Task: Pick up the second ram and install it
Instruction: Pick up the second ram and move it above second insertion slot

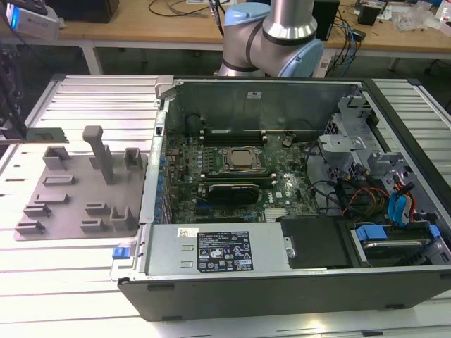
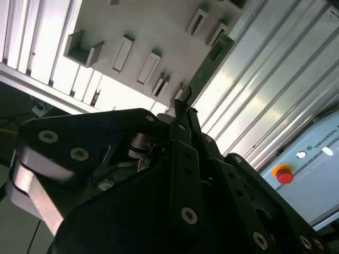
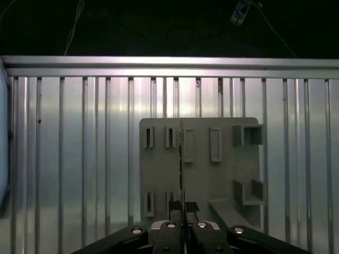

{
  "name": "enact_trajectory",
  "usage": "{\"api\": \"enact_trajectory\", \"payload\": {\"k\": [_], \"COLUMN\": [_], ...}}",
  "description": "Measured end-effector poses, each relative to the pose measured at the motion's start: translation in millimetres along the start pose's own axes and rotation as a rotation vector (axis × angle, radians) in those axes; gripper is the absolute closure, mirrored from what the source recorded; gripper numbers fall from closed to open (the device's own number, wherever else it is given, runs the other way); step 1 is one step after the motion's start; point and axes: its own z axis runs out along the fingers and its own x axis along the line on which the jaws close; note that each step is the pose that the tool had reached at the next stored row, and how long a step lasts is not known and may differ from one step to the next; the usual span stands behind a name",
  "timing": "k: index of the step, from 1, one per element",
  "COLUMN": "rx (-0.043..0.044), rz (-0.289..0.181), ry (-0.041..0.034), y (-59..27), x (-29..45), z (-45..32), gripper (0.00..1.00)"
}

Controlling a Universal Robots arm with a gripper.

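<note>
1. Second wrist view: the second ram (image 2: 210,64) is a thin, narrow green board. Its long axis runs out from the gripper (image 2: 183,103), at an angle to the black fingers (image 2: 180,124). The far end points toward the edge of the grey fixture plate (image 2: 153,21).
2. A few small dark parts and a pale strip show along the green face. Finer detail cannot be made out.
3. In the first wrist view the second ram (image 3: 181,159) is seen edge-on as a thin line. It rises from between the fingertips of the gripper (image 3: 181,207) and crosses the fixture plate (image 3: 222,174) between two rows of slots.
4. The jaws stand narrow, pinched on the near end of the stick. The rest of the stick juts free.
5. The plate lies on a ribbed aluminium table (image 3: 79,159).
6. In the exterior view the fixture plate (image 1: 70,190) lies on the exterior view's left, just beside the open computer case (image 1: 282,289). The CPU socket (image 1: 239,160) sits on the board inside the case.
</note>
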Motion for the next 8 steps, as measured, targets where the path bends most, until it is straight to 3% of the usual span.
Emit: {"api": "enact_trajectory", "payload": {"k": [2,8], "rx": [0.0000,0.0000], "rz": [0.000,0.000], "ry": [0.0000,0.0000], "y": [0.2,1.0], "x": [-0.1,-0.7], "z": [-3.4,-23.1], "gripper": [0.89,0.89]}}
